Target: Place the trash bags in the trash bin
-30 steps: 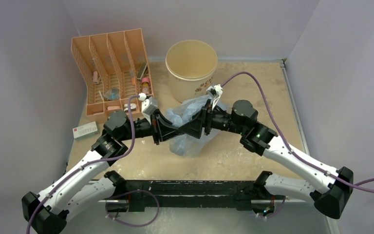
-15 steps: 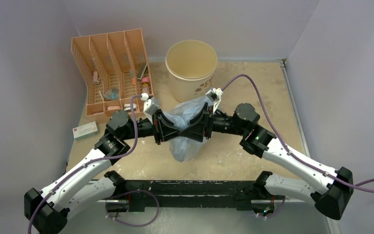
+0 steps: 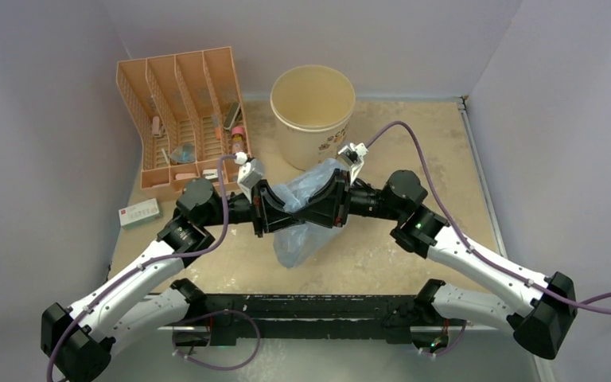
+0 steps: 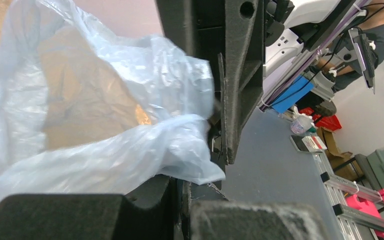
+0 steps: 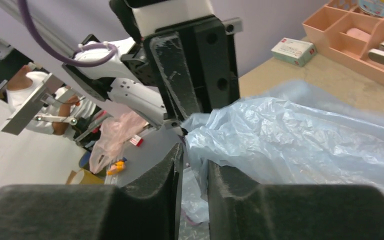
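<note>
Meeting tip to tip above the table (image 3: 414, 143), the left gripper (image 3: 290, 213) and right gripper (image 3: 312, 213) have the trash bag (image 3: 294, 243) bunched between them. The left jaws are clamped tight on a fold of it. The right jaws stand a narrow gap apart with plastic film in that gap; I cannot tell if they pinch it. The bag spills to both sides of the grippers, outside the trash bin (image 3: 302, 147), which stands upright just behind.
</note>
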